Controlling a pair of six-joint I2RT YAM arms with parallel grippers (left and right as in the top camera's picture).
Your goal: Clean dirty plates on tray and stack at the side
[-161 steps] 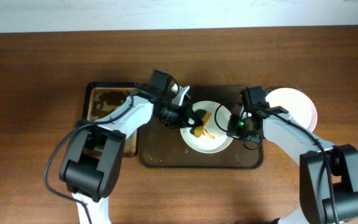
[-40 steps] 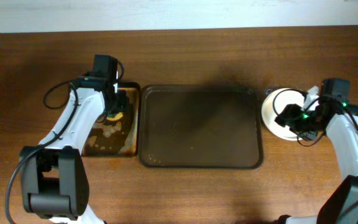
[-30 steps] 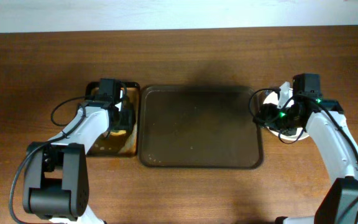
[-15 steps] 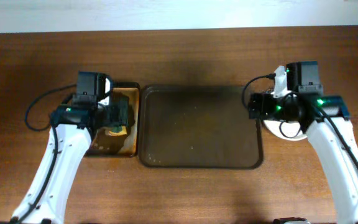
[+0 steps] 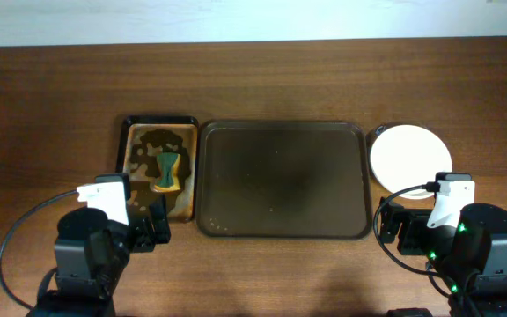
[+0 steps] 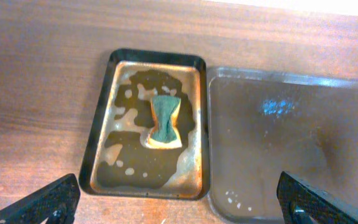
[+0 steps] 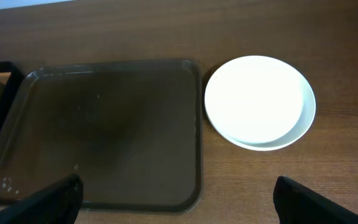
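The plates (image 5: 410, 157) lie stacked on the table just right of the tray, white and with no streak on the top one; the right wrist view shows the plates (image 7: 258, 102) with a second rim under the top one. The dark brown tray (image 5: 280, 185) holds no plate, only a few small specks, and the tray (image 7: 104, 130) is also bare in the right wrist view. My left gripper (image 5: 146, 231) is open, pulled back near the front edge, with nothing between its fingers (image 6: 48, 202). My right gripper (image 5: 394, 231) is open and holds nothing, in front of the plates.
A smaller black-rimmed tray (image 5: 183, 198), brown-stained, sits left of the big tray, with a green-yellow sponge (image 5: 167, 170) lying in it; the sponge (image 6: 165, 121) shows in the left wrist view too. Wooden table all round.
Both arms have drawn back from the far side to the table's front edge. Both grippers opened wide. The sponge stays in the small tray, the plates stay stacked at the right.
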